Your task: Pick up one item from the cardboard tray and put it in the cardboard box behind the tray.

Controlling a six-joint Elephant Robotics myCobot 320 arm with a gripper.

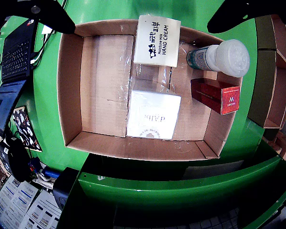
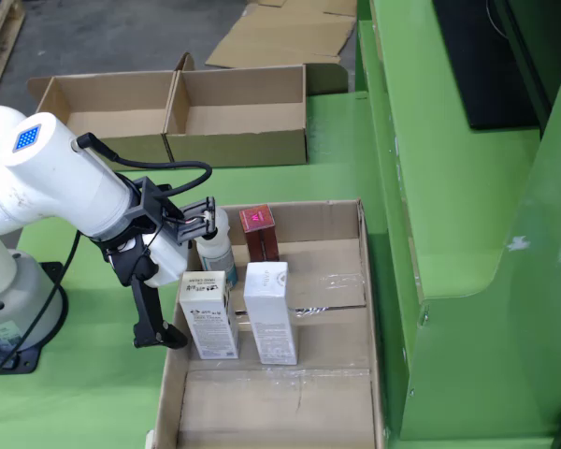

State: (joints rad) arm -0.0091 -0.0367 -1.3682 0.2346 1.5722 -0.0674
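Observation:
The cardboard tray holds a cream "Moisture Milk Hand Cream" box, a white d'Alba box, a white-capped bottle and a red box. In the fixed view the tray shows the hand cream box, white box, bottle and red box standing upright. My gripper is open and empty at the tray's left wall, beside the hand cream box and bottle. Its dark fingers frame the top of the wrist view. Two open, empty cardboard boxes stand behind the tray.
A green frame rises along the tray's right side in the fixed view. Flattened cardboard lies on the floor at the back. The robot base is at the left. A laptop sits left of the tray in the wrist view.

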